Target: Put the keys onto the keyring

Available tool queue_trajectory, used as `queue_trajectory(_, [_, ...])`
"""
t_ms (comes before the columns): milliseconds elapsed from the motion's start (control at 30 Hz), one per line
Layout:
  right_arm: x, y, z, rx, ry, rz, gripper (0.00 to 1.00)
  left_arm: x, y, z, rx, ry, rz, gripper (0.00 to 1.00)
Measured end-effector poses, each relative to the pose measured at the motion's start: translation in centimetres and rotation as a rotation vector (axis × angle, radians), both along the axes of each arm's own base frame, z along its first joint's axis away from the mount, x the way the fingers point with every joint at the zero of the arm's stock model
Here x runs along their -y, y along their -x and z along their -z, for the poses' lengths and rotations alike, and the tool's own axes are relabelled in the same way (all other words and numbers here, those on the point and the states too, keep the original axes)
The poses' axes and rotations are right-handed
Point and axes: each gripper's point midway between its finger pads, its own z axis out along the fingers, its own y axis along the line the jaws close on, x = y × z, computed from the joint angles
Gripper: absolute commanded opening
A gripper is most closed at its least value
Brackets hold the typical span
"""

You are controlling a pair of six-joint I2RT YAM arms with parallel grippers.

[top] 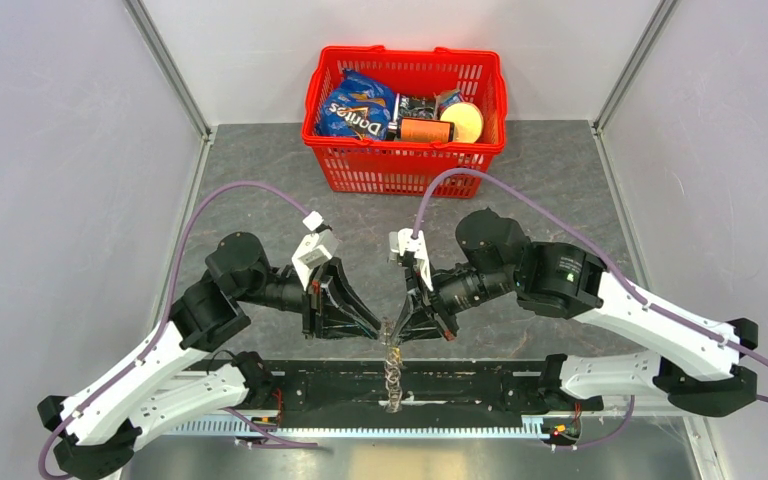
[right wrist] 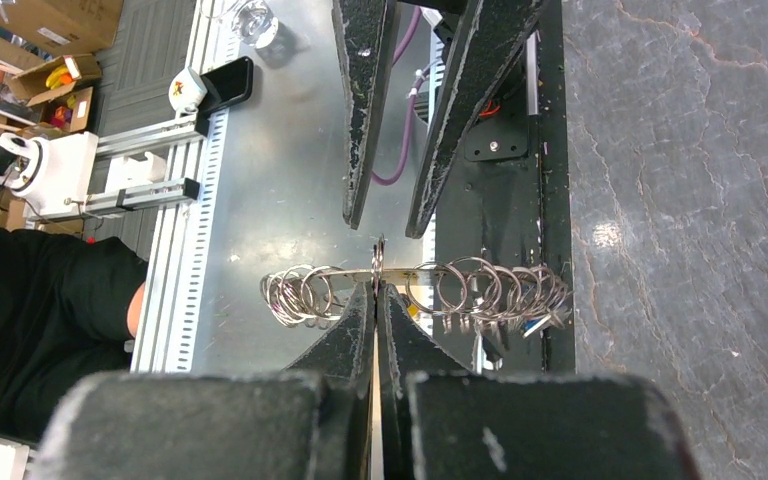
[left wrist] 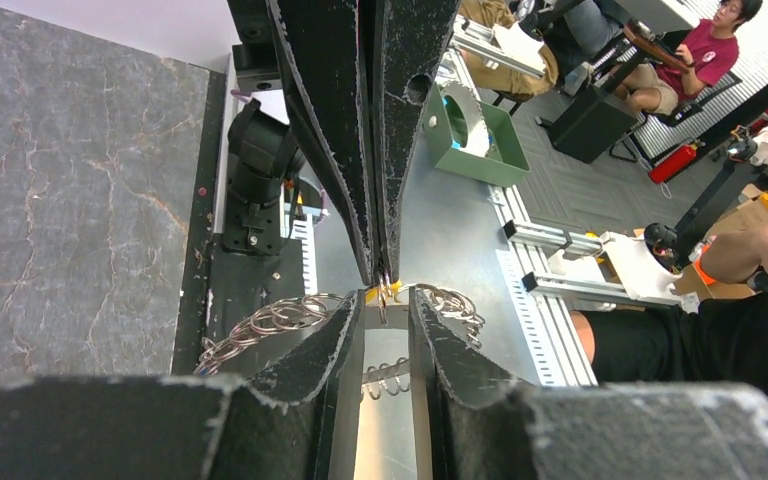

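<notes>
The surface [top: 560, 180] is a grey marble-patterned slab enclosed by plain white wall panels [top: 60, 150] joined at aluminium corner posts [top: 166, 65]. Beyond its near edge lie a bare silver metal sheet [right wrist: 280, 150] and ribbed aluminium rails [right wrist: 145, 197]. Lighting is even.

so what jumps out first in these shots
The shut right jaws and parted left jaws meet tip to tip at a large ring strung with silver metal loops, above the near edge of the grey marbled table. At its far edge sits a red plastic basket.

Red basket [top: 405, 163], grey veined table [top: 560, 185], silver keyring [right wrist: 460, 287]
</notes>
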Motion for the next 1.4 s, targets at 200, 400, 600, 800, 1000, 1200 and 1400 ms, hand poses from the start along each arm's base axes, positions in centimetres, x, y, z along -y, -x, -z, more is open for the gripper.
queue_trajectory(200, [-0.5,-0.1,0.7,-0.009,0.027,-0.006,0.0,-0.1,0.0,0.0,0.002,-0.005,0.001,0.29])
queue_trajectory(400, [-1.0,-0.2,0.8,-0.009,0.035,-0.01,0.0,0.0,0.0,0.0,0.001,-0.007,0.003,0.29])
queue_trajectory(600, [-1.3,-0.3,0.2,0.001,0.025,-0.014,0.0,0.2,-0.1,0.4,-0.005,-0.02,0.005,0.29])
queue_trajectory(800, [-1.3,-0.3,0.1,0.002,0.023,-0.015,0.0,0.1,-0.1,0.9,-0.009,-0.038,0.009,0.28])
queue_trajectory(1000, [-1.6,-0.3,0.3,0.003,0.035,-0.018,0.0,0.1,0.0,1.3,-0.014,-0.054,0.014,0.24])
queue_trajectory(1200, [-1.6,-0.3,0.5,0.005,0.048,-0.019,0.0,0.0,0.1,1.4,-0.014,-0.058,0.024,0.06])
queue_trajectory(1400, [-1.6,-0.2,0.7,0.009,0.063,-0.017,0.0,0.1,0.2,1.6,-0.009,-0.062,0.036,0.02])
